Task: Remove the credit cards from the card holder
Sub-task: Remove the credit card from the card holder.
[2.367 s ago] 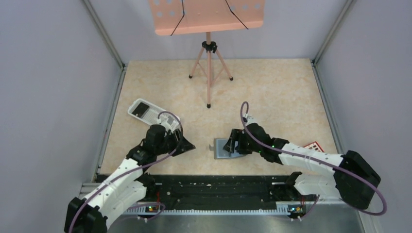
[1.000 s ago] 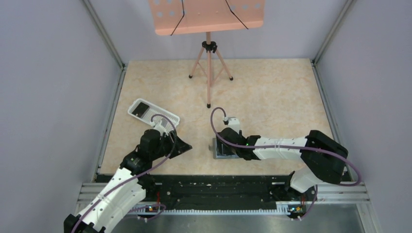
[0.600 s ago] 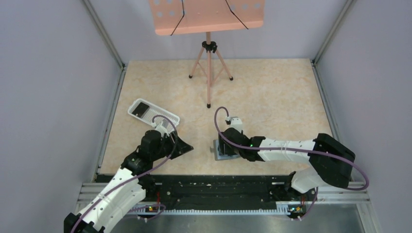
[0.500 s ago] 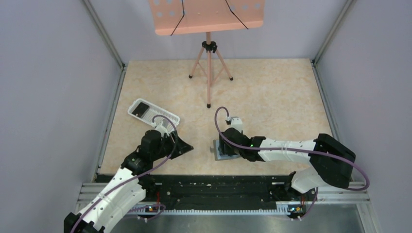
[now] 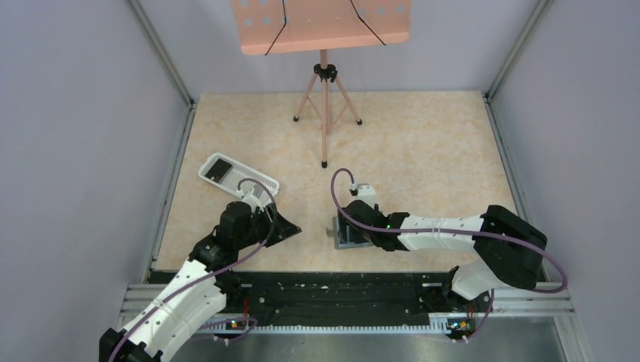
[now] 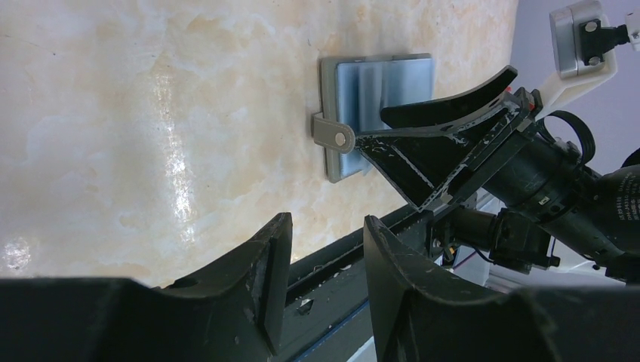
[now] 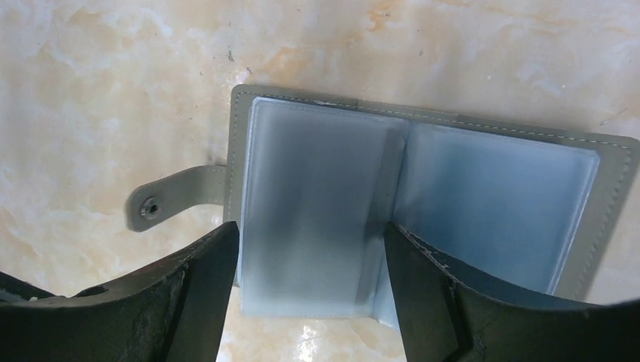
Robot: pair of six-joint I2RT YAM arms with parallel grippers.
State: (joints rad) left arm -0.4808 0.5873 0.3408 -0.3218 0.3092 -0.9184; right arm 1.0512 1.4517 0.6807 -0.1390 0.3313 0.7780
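The card holder (image 5: 347,235) is lying open and flat on the marble-look table (image 5: 423,151), near the front edge and about in the middle between the two arms. From the right wrist camera you can see both bluish-grey inner halves face up, with the little snap tab (image 7: 162,204) sticking out on the left side. The pockets are too cloudy for me to tell whether the credit cards are sitting in them.

The right gripper (image 7: 313,302) is right down over the holder with its jaws spread wide: one finger by the outer edge of the left half just under the tab, the other around the fold. It's not gripping anything as far as I can see.

The left gripper (image 5: 290,228) hangs low over bare table just left of the holder, pointed at it, fingers parted a bit with nothing between them.

Off to the left, further back, there's a white ribbed tray (image 5: 245,178) with something dark (image 5: 220,169) in it, and a pink music stand (image 5: 324,75) at the back.
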